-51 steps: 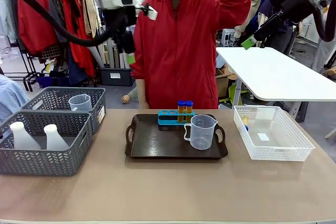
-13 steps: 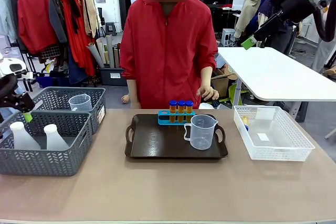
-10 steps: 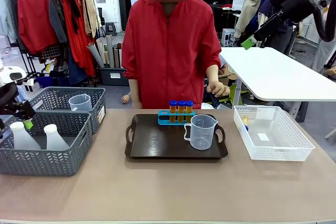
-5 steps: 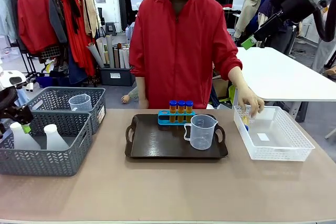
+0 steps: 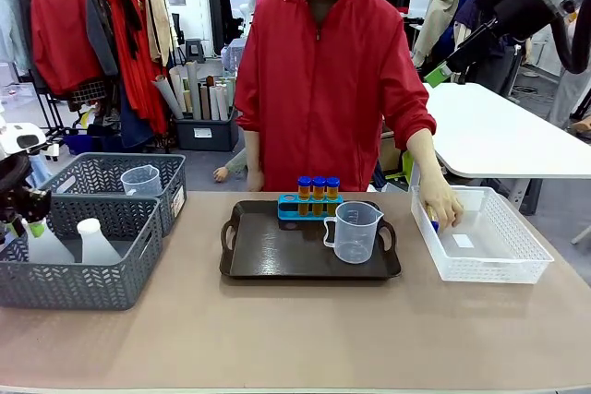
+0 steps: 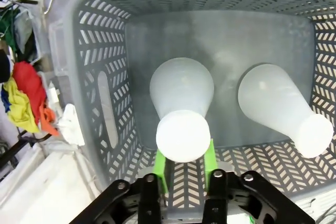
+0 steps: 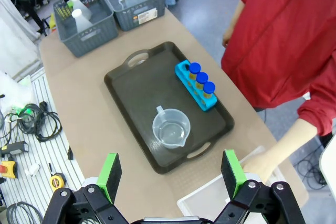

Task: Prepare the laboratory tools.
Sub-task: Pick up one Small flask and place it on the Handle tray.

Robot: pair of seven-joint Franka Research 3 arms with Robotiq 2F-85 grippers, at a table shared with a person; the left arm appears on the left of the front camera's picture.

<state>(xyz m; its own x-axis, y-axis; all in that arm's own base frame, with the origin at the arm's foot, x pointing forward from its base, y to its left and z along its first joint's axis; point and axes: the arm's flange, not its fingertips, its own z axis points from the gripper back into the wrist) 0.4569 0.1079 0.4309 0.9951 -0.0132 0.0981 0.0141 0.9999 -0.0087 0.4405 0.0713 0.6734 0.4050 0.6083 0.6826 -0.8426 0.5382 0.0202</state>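
Two translucent white conical flasks stand in the near grey basket (image 5: 69,283). My left gripper (image 5: 32,225) reaches down into it, shut on the neck of the left flask (image 6: 181,90); the green pads (image 6: 160,171) press on both sides under its top. The other flask (image 6: 278,100) stands free beside it. Three blue-capped tubes of orange liquid (image 5: 317,188) sit in a blue rack on the dark tray (image 5: 277,251), with a clear handled beaker (image 5: 354,232) in front. My right gripper (image 7: 170,169) hangs open high above the table.
A second grey basket (image 5: 102,173) behind the first holds another clear beaker (image 5: 140,180). The person in red has a hand (image 5: 443,208) inside the white mesh basket (image 5: 489,269) at the right. Bare tabletop runs along the front edge.
My left gripper has dropped lower into the near basket and its jaws have closed around the left flask's neck. The person's hand has moved from up by their head into the white basket.
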